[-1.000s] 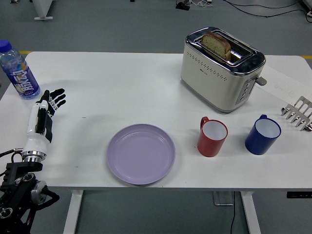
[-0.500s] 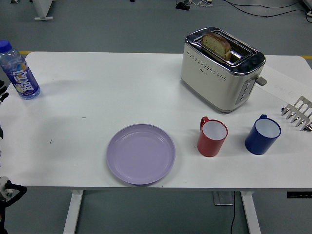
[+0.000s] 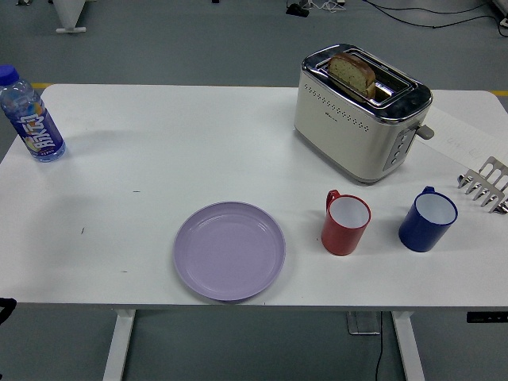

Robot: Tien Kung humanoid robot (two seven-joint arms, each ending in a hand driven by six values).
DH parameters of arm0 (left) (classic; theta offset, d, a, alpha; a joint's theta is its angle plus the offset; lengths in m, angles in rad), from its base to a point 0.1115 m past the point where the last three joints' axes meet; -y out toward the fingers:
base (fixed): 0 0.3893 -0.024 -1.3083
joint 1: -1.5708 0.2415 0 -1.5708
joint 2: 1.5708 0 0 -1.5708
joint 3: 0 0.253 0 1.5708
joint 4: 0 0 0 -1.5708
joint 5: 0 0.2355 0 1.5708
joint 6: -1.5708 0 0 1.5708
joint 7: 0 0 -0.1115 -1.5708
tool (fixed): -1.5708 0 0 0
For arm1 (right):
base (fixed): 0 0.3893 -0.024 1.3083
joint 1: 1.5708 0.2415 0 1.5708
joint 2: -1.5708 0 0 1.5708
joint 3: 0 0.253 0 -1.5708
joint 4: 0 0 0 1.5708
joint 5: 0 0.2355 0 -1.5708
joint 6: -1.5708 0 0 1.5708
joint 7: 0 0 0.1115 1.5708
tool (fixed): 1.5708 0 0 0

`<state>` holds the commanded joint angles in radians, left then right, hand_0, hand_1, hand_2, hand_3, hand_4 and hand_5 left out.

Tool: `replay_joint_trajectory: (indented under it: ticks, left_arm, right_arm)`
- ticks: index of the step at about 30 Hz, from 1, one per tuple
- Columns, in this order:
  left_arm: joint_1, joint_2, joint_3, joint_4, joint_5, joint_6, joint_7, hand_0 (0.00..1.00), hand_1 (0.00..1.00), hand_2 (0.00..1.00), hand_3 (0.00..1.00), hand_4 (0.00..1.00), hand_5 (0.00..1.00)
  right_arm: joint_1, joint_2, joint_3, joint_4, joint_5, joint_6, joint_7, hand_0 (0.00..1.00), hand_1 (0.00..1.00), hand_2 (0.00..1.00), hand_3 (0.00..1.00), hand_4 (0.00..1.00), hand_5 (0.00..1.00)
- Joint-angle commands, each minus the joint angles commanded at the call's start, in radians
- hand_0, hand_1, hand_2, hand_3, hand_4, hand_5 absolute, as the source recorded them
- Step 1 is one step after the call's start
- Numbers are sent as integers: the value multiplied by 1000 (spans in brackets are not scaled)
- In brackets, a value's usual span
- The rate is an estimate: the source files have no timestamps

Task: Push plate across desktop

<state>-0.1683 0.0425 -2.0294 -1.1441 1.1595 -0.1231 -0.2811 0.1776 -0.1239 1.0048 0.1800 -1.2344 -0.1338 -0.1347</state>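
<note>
A round lilac plate (image 3: 229, 250) lies empty on the white table (image 3: 159, 143), near the front edge and a little left of the middle. Neither of my hands shows over the table. Only a small dark piece of the left arm (image 3: 4, 308) shows at the picture's left edge, below the table's front.
A red mug (image 3: 346, 223) stands just right of the plate, and a blue mug (image 3: 428, 220) stands further right. A cream toaster (image 3: 362, 112) with a bread slice stands at the back right. A blue bottle (image 3: 31, 117) stands at the far left. Metal tongs (image 3: 486, 185) lie at the right edge.
My left arm has drawn back off the table's left side and out of view. The plate has not moved.
</note>
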Motion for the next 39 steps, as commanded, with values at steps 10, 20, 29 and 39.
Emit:
replay_joint_trajectory:
  ticks: [10, 20, 29, 39]
  left_arm:
    - [2, 18, -13, -5, 10, -112, 96, 694, 753, 747, 679, 620, 998]
    - [5, 8, -10, -7, 52, -141, 180, 701, 759, 754, 688, 618, 998]
    - [-3, 3, -3, 0, 67, -156, 208, 718, 770, 764, 700, 625, 998]
    - [-1, -7, 2, 14, 64, -99, 204, 726, 768, 769, 694, 639, 998]
  right_arm:
    - [-1, -1, 2, 0, -2, 0, -1, 653, 613, 684, 626, 223, 139]
    - [-3, 0, 2, 0, -2, 2, -3, 652, 613, 684, 626, 223, 139]
    - [-5, -2, 1, 0, 1, 1, -2, 652, 613, 684, 626, 222, 139]
    - [-9, -4, 3, 0, 0, -2, -2, 651, 612, 683, 626, 221, 138]
